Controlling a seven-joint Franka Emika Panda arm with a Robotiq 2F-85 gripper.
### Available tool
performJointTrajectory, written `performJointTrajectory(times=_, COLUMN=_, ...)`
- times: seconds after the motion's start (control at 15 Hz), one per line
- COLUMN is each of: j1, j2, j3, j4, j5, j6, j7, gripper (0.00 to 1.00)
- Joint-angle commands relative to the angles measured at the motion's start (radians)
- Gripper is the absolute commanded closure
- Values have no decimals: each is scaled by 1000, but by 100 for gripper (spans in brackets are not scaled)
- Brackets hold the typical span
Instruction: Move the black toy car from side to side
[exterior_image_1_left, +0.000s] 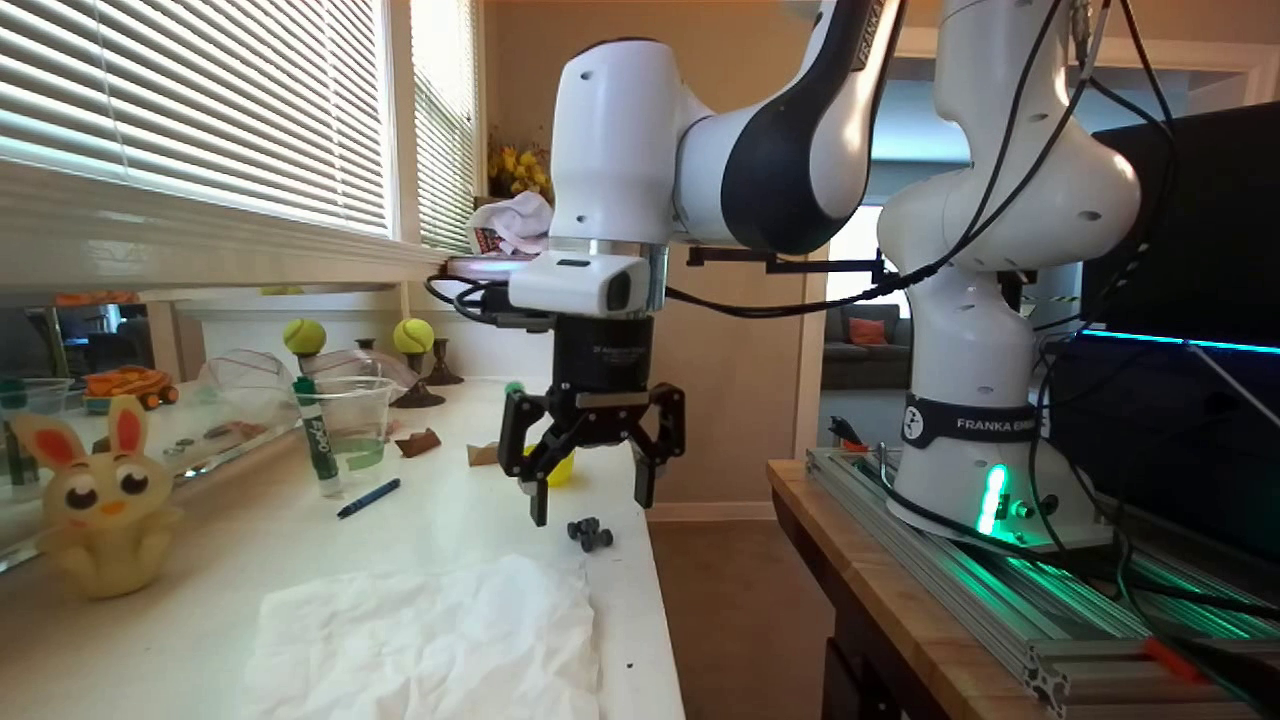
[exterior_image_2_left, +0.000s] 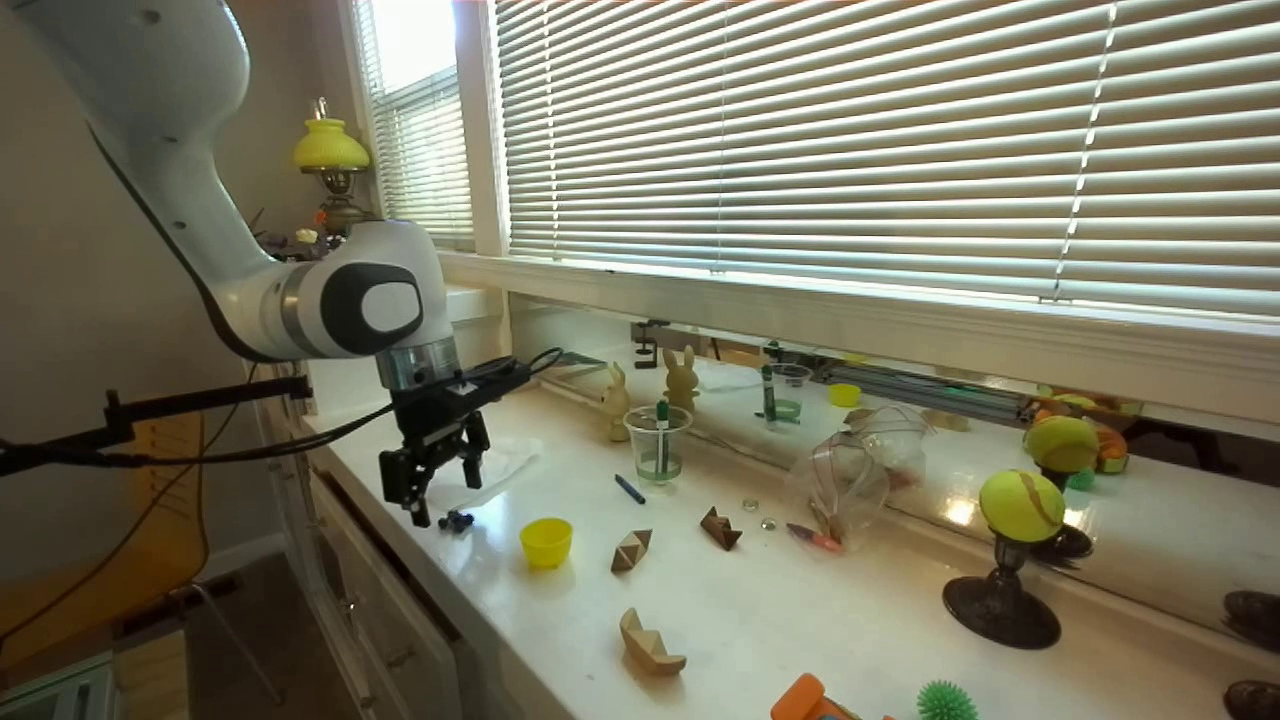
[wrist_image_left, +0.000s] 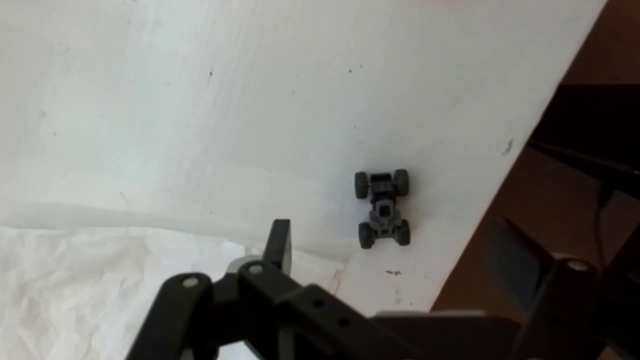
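Counter (exterior_image_2_left: 770, 610): white, under the window blinds (exterior_image_2_left: 850, 130); your yellow cup (exterior_image_2_left: 546, 548) stands near one edge of it.
Toy car (wrist_image_left: 384, 212): on its wheels near the yellow cup, on the side facing your crumpled white sheet (wrist_image_left: 95, 295), touching neither.
Gripper (exterior_image_1_left: 592, 507): you have it hanging close above the toy car, fingers (exterior_image_1_left: 540, 505) pointing down.
Jaws: spread wide, and you have hold of nothing.
Pen (exterior_image_2_left: 629, 489): lying on the blinds side of the yellow cup.
Clear cup (exterior_image_2_left: 642, 445): upright, farther from the yellow cup toward the blinds.
Folded brown shape (exterior_image_2_left: 631, 551): near the yellow cup, on the side away from the sheet.
Rabbit (exterior_image_1_left: 110, 500): well apart from the yellow cup.
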Motion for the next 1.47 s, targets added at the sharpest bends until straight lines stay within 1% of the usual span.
performJointTrajectory(times=0.0, j1=-26, j2=24, j3=14, j4=15, j5=-78, j6=13, j7=47, gripper=3)
performJointTrajectory(times=0.07, j1=-28, j2=26, j3=13, j4=16, j5=-91, j6=13, j7=53, gripper=9)
performJointTrajectory(times=0.13, j1=-30, j2=28, j3=13, j4=17, j5=-99, j6=14, j7=56, gripper=28)
performJointTrajectory(times=0.2, j1=-32, j2=30, j3=12, j4=18, j5=-108, j6=15, j7=61, gripper=30)
performJointTrajectory(times=0.27, j1=-34, j2=31, j3=12, j4=19, j5=-115, j6=15, j7=66, gripper=36)
performJointTrajectory(times=0.4, j1=-37, j2=33, j3=13, j4=21, j5=-117, j6=16, j7=68, gripper=52)
performJointTrajectory(times=0.73, j1=-40, j2=34, j3=14, j4=23, j5=-111, j6=18, j7=65, gripper=87)
performJointTrajectory(times=0.8, j1=-40, j2=35, j3=14, j4=23, j5=-110, j6=17, j7=65, gripper=95)
performJointTrajectory(times=0.87, j1=-39, j2=34, j3=15, j4=23, j5=-110, j6=16, j7=66, gripper=96)
performJointTrajectory(times=0.93, j1=-39, j2=35, j3=15, j4=23, j5=-105, j6=15, j7=64, gripper=95)
performJointTrajectory(times=1.0, j1=-40, j2=33, j3=15, j4=22, j5=-106, j6=11, j7=67, gripper=96)
performJointTrajectory(times=1.07, j1=-41, j2=33, j3=14, j4=22, j5=-107, j6=9, j7=69, gripper=99)
performJointTrajectory(times=1.13, j1=-42, j2=34, j3=13, j4=22, j5=-107, j6=9, j7=70, gripper=96)
performJointTrajectory(times=1.4, j1=-44, j2=37, j3=12, j4=22, j5=-111, j6=11, j7=76, gripper=96)
